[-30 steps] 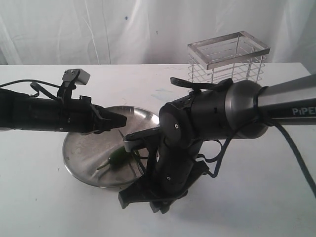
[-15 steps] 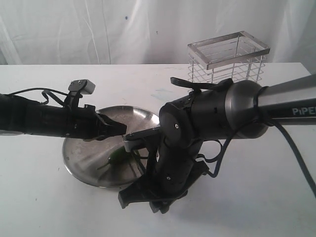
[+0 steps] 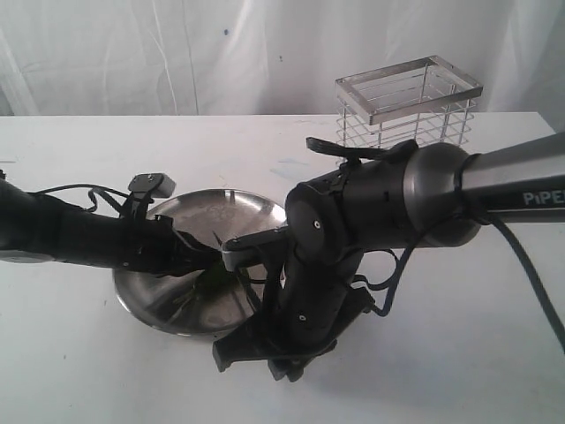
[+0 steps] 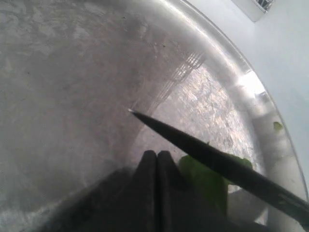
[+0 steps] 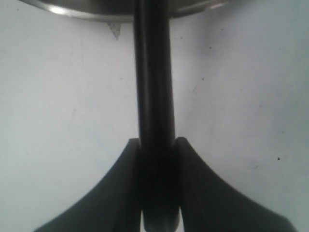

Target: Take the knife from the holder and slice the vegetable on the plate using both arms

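In the exterior view, the left gripper [image 3: 208,256] reaches low across the plate [image 3: 221,208] and hides only the upper edge of the vegetable, while the right gripper [image 3: 261,358] hangs just outside the plate's near rim; the holder [image 3: 406,106] stands well apart at the back of the table [image 3: 79,371]. From the left wrist, that gripper's fingers [image 4: 148,166] are pressed flat together, gripping nothing. The vegetable [image 4: 203,181] lies just beside them on the plate [image 4: 63,96], though whether they touch it cannot be told. The knife [image 4: 203,151] slants its dark blade over the chilli, passing close by the fingertips with its point over the plate floor. From the right wrist, the fingers [image 5: 186,164] are partly parted and clamped on the knife's black handle [image 5: 153,87], which runs up between them toward the plate rim [image 5: 72,12].
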### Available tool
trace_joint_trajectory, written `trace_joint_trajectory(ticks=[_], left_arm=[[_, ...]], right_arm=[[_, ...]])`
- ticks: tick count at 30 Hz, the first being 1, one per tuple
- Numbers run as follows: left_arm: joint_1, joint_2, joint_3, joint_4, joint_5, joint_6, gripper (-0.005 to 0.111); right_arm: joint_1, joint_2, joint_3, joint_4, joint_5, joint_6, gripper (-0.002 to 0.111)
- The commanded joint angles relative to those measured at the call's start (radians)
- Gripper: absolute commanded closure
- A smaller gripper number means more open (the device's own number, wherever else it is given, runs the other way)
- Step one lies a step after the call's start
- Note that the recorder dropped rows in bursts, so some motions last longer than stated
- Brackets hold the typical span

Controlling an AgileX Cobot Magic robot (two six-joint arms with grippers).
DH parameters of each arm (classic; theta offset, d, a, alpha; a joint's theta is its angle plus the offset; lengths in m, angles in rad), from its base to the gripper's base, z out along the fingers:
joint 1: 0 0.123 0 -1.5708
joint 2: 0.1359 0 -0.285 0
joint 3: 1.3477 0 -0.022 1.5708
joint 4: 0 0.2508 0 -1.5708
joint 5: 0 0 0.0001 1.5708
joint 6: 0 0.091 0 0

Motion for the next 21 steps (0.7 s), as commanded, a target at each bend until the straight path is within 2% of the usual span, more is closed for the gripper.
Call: trace_joint_trajectory(ticks=[1, 7, 16, 21], left_arm=[[-0.004, 0.032, 0.006, -0.022, -0.023, 0.012, 0.107], [-0.002, -0.013, -0.003, -0.022, -0.041, 0.012, 0.107], [-0.002, -0.188, -0.015, -0.022, -0.129, -0.014, 0.107], [-0.004, -0.217, -0.029, -0.022, -0.021, -0.026, 0.107]], right_arm=[[-0.004, 0.001, 0.003, 0.001, -0.004, -0.01, 0.108], [-0.004, 0.001, 0.003, 0.001, -0.002, -0.01, 0.108], [-0.004, 0.001, 0.003, 0.005, -0.002, -0.01, 0.108], [-0.004, 0.001, 0.003, 0.005, -0.002, -0.01, 0.108]])
